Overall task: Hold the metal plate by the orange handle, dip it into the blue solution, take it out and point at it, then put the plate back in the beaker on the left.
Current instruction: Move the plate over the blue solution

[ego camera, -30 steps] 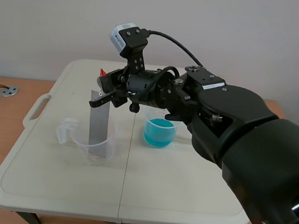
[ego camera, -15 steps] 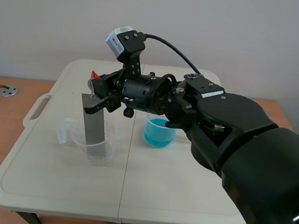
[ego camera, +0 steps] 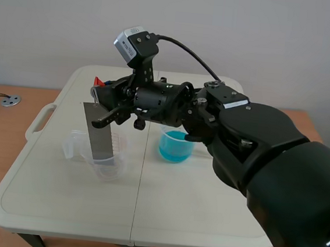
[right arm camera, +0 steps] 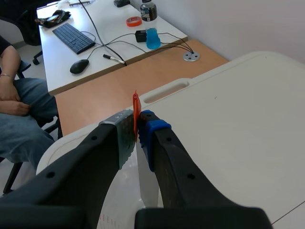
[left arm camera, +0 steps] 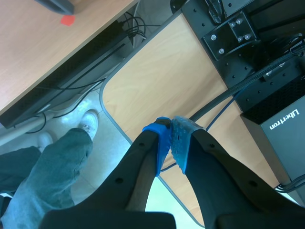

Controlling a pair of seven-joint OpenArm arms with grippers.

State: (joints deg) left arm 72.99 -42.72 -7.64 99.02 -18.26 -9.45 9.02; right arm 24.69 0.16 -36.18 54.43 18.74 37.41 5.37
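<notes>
My right arm reaches across from the right, and its gripper [ego camera: 100, 97] is shut on the orange handle [ego camera: 99, 82] of the grey metal plate [ego camera: 98, 133]. The plate leans left, its lower end standing inside the clear beaker [ego camera: 106, 160] on the left. In the right wrist view the thin orange handle [right arm camera: 136, 110] is pinched between the pads of the right gripper [right arm camera: 136, 130]. The beaker with blue solution [ego camera: 176, 145] stands to the right of the plate. The left gripper [left arm camera: 171, 145] is shut on nothing and faces away from the table.
The clear beaker's handle is on its left side. The white folding table [ego camera: 191, 213] has a carry slot [ego camera: 40, 121] at its left edge. A person's leg [left arm camera: 52, 167] shows below the left gripper; another seated person [right arm camera: 14, 114] is beyond the table.
The right gripper has moved left with the plate, which went from upright to leaning left. The plate's lower end has stayed in the left beaker.
</notes>
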